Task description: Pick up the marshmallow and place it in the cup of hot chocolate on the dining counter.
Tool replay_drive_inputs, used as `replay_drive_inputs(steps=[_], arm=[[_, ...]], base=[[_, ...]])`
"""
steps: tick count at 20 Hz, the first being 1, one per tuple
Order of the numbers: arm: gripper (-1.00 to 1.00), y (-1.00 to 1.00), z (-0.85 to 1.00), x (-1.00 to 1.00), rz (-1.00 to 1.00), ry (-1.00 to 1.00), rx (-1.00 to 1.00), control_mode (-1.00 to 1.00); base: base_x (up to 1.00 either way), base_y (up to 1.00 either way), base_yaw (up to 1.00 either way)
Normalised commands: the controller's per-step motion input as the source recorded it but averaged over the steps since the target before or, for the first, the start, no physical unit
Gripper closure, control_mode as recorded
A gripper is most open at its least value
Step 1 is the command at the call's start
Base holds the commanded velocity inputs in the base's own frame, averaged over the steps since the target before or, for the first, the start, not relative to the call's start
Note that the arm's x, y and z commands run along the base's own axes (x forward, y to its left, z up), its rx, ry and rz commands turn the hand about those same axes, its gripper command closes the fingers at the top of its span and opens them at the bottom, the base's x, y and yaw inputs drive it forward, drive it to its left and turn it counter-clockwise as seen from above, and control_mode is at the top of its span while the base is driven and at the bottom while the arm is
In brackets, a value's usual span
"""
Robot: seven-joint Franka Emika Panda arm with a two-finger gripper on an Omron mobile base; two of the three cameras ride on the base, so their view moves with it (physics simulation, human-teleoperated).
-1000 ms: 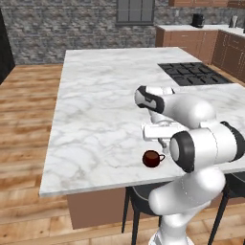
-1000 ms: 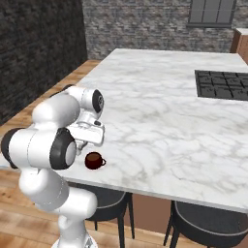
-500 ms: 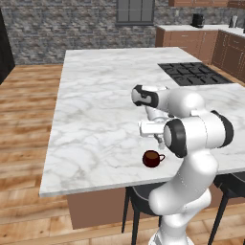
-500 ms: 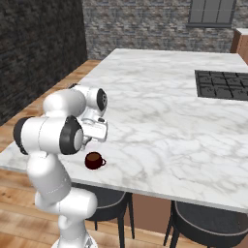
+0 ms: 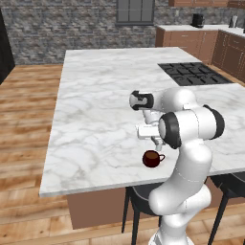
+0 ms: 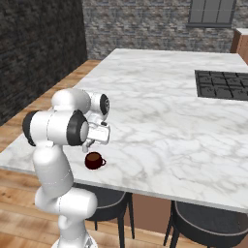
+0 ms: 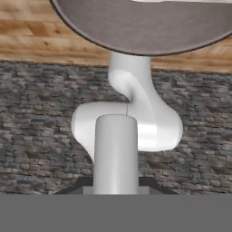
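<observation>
My claw (image 5: 156, 142) hangs low over the near edge of the counter with its two fingers drawn together. From both base cameras I cannot tell whether anything sits pinched between them. Just beneath it, at about 6 o'clock in the left base view, stands the small round dark maroon-brown mug (image 5: 152, 159), upright on the stone close to the front edge. Its little loop handle points to 3 o'clock, and what I see inside is dark brown. In the right base view the claw (image 6: 87, 144) sits at roughly 11 o'clock from the mug (image 6: 93, 161), close above its rim but apart from it. The white arm is folded tight: the hand points downward, the wrist tucks back toward the body, and the elbow bulges out over the counter's edge. The mug rests on the large island with a white grey-veined marble top (image 5: 95, 110), whose black cooktop (image 5: 194, 73) lies well away at 1 o'clock. Dark round stools (image 6: 104, 203) stand under the near overhang on the wooden plank floor (image 5: 28, 95). Through the hand camera I get a grey stone wall (image 7: 36, 113) and a dark round disc (image 7: 145, 27) at 12 o'clock.
</observation>
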Motion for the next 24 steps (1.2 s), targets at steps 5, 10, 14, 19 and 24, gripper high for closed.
replay_drive_inputs(steps=[5,10,14,19,24], arm=[[1.00,0.00,-0.14,0.17,0.00,0.00,0.00,-1.00],[1.00,0.00,-0.16,0.04,0.00,0.00,0.00,-1.00],[1.00,0.00,-0.19,0.18,0.00,0.00,0.00,-1.00],[1.00,0.00,-0.20,0.21,0.00,-0.03,0.00,-1.00],[1.00,0.00,-0.12,0.18,0.00,-0.07,0.00,-1.00]], base=[[0.00,0.00,0.00],[0.00,0.00,0.00],[0.00,0.00,0.00],[0.00,0.00,0.00],[0.00,0.00,0.00]])
